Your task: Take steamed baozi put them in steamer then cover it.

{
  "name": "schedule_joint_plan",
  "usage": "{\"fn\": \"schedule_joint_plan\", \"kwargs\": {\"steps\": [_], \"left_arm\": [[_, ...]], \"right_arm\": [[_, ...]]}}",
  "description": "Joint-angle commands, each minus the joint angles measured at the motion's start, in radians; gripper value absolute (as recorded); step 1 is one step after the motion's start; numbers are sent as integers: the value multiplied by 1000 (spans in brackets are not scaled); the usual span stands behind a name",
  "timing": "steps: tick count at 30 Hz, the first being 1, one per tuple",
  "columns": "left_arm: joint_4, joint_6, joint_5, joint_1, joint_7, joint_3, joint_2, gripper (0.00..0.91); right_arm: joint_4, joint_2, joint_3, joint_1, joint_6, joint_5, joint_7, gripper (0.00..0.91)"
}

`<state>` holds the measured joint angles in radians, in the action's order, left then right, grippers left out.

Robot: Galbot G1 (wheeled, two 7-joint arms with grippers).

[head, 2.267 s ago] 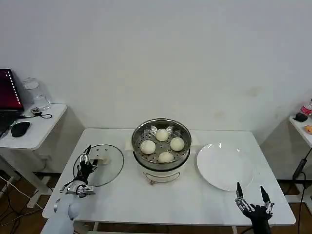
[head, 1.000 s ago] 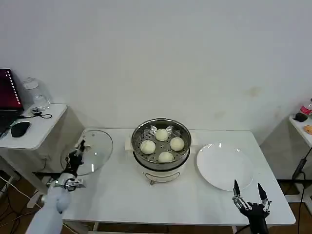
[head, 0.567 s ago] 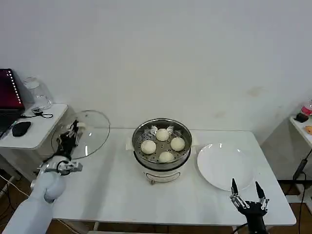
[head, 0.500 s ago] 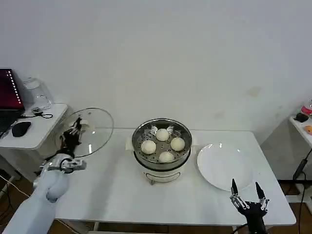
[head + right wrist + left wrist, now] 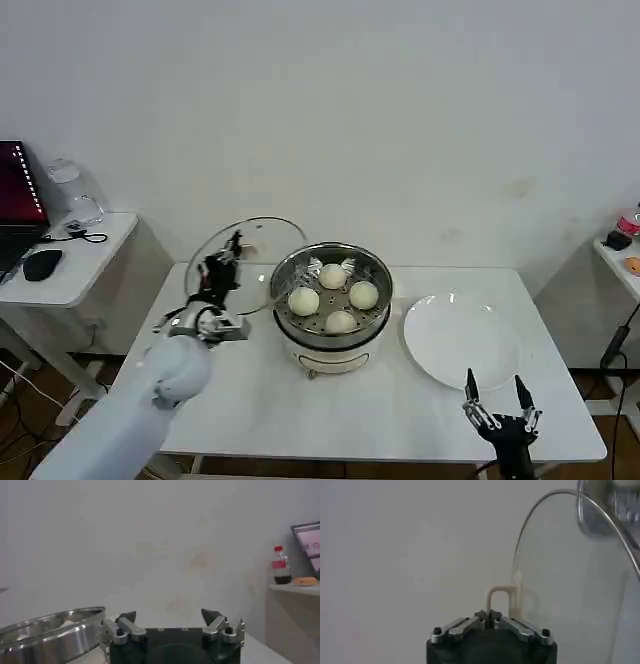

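I hold cover [image 5: 247, 262] by handle [image 5: 501, 599], left tool [image 5: 222, 262] pinching it, lid tilted just left of steamer [image 5: 331, 303] for placement. Four steamed baozi [image 5: 334, 290] inside steamer. Right tool [image 5: 497, 402] spread, parked right of steamer, near desk [image 5: 380, 400] front edge.

Bright, even indoor light all round, no hard shadows on the white table [image 5: 250, 400]. Small glints on the steamer [image 5: 331, 292] rim and along the cover [image 5: 570, 580] edge. Wrist views soft and hazy, a bit washed out against the wall [image 5: 350, 120]. Head view reasonably crisp.
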<state>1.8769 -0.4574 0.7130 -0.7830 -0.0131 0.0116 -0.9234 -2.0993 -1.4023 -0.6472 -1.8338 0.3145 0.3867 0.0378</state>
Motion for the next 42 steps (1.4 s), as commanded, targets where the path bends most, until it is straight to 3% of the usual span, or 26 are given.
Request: {"fn": "schedule_joint_plan", "kwargs": {"steps": [1, 12, 28, 42], "left_arm": [[49, -158, 53, 187, -131, 269, -74, 0], [-6, -163, 272, 253, -314, 310, -178, 0], [-104, -163, 435, 182, -319, 292, -339, 0], [-140, -160, 448, 128, -269, 282, -367, 0]], "right_arm": [[4, -10, 6, 11, -10, -19, 5, 907], [19, -3, 3, 34, -23, -19, 12, 907], [26, 3, 5, 47, -33, -19, 16, 907], [13, 5, 3, 37, -29, -16, 15, 907]]}}
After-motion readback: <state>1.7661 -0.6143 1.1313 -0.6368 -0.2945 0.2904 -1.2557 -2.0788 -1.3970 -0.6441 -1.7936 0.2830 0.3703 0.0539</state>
